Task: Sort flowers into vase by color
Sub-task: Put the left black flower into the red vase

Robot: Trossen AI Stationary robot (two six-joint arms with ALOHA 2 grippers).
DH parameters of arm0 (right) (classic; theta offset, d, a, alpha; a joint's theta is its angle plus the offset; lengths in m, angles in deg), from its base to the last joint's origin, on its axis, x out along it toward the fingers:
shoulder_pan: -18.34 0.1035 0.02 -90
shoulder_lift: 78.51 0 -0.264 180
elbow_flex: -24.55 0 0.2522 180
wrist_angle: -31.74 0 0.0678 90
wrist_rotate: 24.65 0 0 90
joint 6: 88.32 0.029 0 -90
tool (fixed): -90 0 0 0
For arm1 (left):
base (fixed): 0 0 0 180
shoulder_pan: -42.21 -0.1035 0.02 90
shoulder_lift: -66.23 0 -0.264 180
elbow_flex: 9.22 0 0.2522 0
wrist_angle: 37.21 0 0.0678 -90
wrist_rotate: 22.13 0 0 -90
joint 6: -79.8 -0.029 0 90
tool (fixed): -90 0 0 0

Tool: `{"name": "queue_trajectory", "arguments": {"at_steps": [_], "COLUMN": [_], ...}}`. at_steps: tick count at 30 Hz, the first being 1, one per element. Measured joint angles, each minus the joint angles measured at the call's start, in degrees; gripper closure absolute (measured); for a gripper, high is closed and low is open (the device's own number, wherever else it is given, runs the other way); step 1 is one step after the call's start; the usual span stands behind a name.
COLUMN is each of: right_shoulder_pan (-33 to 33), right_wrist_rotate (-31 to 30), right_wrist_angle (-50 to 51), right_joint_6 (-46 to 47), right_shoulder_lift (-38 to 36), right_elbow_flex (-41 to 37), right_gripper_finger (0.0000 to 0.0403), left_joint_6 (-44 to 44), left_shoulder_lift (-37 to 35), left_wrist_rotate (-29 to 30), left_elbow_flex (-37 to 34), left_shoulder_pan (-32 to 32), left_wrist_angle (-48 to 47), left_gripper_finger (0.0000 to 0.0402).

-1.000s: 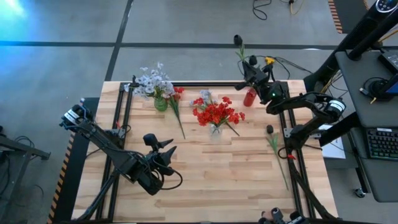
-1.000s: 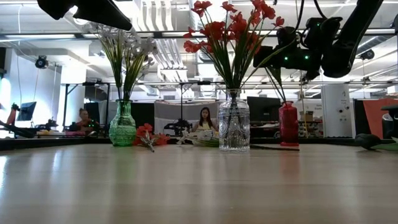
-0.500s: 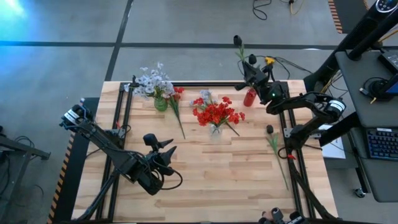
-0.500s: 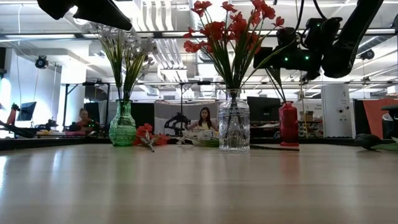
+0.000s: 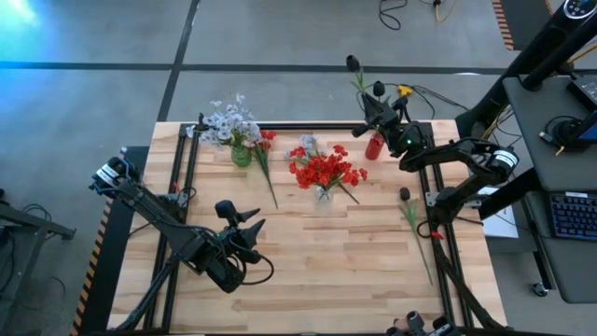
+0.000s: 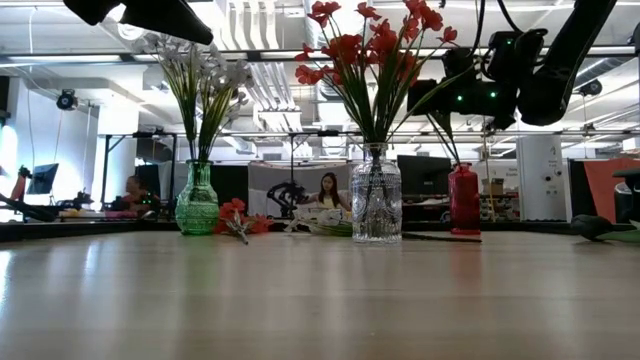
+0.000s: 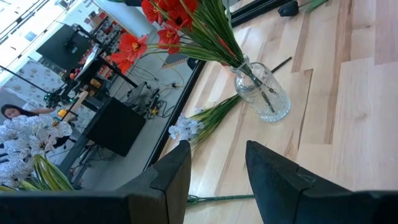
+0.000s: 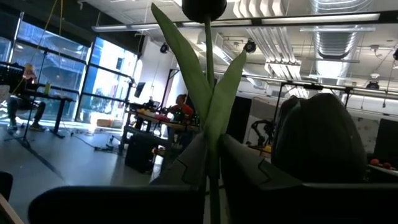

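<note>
Clamping a dark flower [image 8: 208,74] — right gripper [image 5: 373,105], above the red vase [image 5: 374,146]; left gripper [image 7: 214,165] parted.

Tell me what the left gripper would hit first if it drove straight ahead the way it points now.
Probably the clear glass vase holding the red flowers: it stands ahead of the left gripper, slightly off the line, with only a loose flower stem on the table between. Depth is uncertain.

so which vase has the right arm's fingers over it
The red vase at the table's far right. The right fingers hang above it pinching a dark flower's stem; the green vase and clear glass vase stand unattended.
</note>
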Motion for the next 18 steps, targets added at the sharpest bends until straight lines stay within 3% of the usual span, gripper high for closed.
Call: {"name": "queue_trajectory", "arguments": {"at_steps": [18], "right_shoulder_pan": [0.18], "right_wrist_rotate": [-0.63], "right_wrist_angle": [0.16], "right_joint_6": [0.17], "right_shoulder_lift": [-2.16], "right_elbow_flex": [-0.02], "right_gripper_finger": [0.0307], "left_joint_6": [0.0], "left_shoulder_lift": [0.0], "left_wrist_rotate": [0.0], "left_elbow_flex": [0.02], "left_shoulder_pan": [-0.01], "left_wrist_angle": [-0.02], "left_gripper_finger": [0.0265]}}
